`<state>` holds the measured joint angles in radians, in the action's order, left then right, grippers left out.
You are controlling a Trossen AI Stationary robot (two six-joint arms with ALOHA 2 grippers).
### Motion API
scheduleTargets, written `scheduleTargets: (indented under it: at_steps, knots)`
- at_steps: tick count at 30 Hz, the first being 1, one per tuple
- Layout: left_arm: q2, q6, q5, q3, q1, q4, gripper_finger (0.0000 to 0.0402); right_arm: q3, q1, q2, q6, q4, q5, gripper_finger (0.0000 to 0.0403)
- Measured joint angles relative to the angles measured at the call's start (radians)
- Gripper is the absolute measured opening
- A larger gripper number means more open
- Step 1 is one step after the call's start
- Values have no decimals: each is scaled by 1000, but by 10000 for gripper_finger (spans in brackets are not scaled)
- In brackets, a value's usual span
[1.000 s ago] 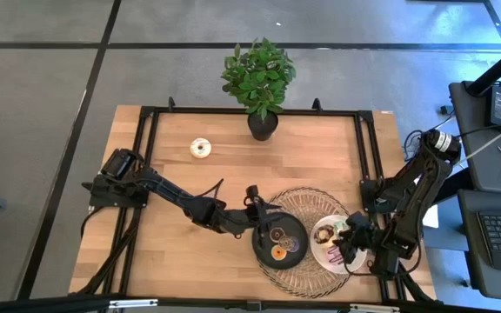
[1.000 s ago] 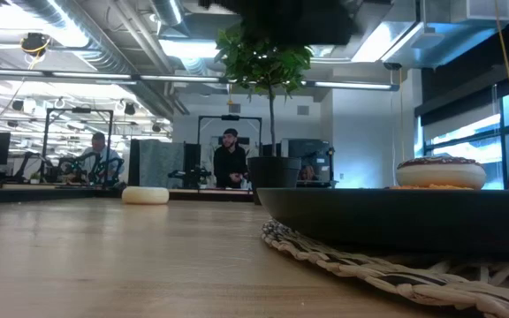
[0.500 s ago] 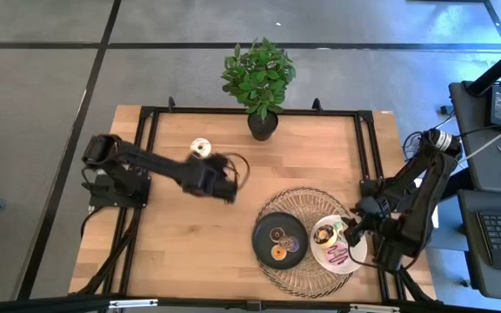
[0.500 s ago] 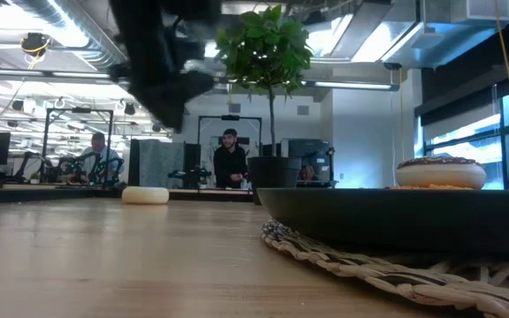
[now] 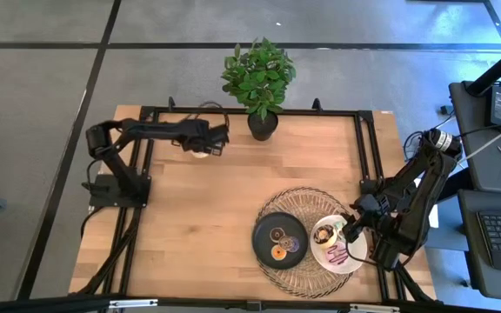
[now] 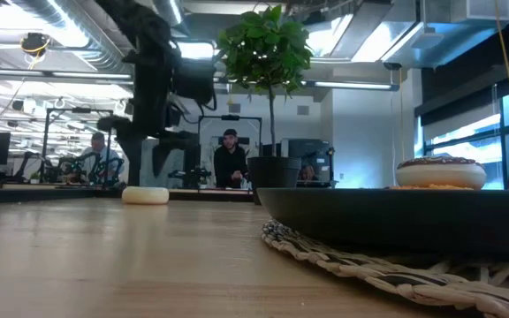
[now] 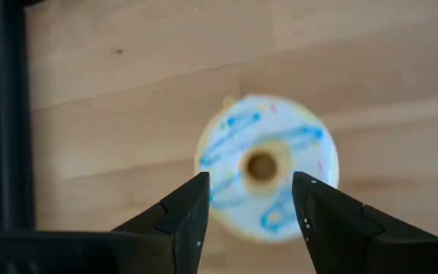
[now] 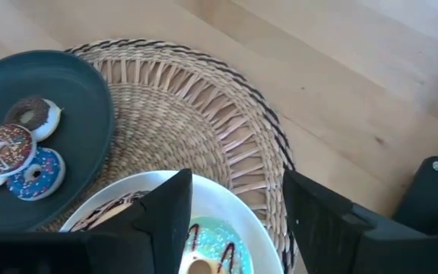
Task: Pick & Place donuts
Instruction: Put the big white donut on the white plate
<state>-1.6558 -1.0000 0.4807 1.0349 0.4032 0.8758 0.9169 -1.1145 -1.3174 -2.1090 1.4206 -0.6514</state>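
In the upper left of the high view, the left gripper [image 5: 209, 142] hovers directly over the white donut [image 7: 267, 166], fingers apart astride it, so the move is straight down. The right gripper [image 5: 348, 228], also apart, waits over the white plate [image 5: 356, 258].

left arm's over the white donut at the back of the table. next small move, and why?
Probably lower the left end effector straight down around the white donut, then close. Its fingers stand open above the donut, which lies flat on the table, untouched. The right end effector waits open over the white plate.
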Motion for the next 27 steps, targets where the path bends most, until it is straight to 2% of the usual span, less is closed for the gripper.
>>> scheduleTargets:
  at_steps: [3, 7, 14, 22, 27]
  knots:
    - [-3, 15, -38, -10, 64, -57, 190, 0, 0, 0, 0, -1, 0, 206]
    - [-5, 17, -61, -14, 112, -53, 191, 0, 0, 0, 0, -1, 0, 207]
    - [-5, 35, -91, -15, 121, -46, 191, 0, 0, 0, 0, -1, 0, 207]
    - [-4, -43, -96, -130, 130, -81, 194, 0, 0, 0, 22, -1, 0, 207]
    - [-3, -29, -85, -143, 129, -111, 192, -1, 0, 0, 23, 0, 0, 207]
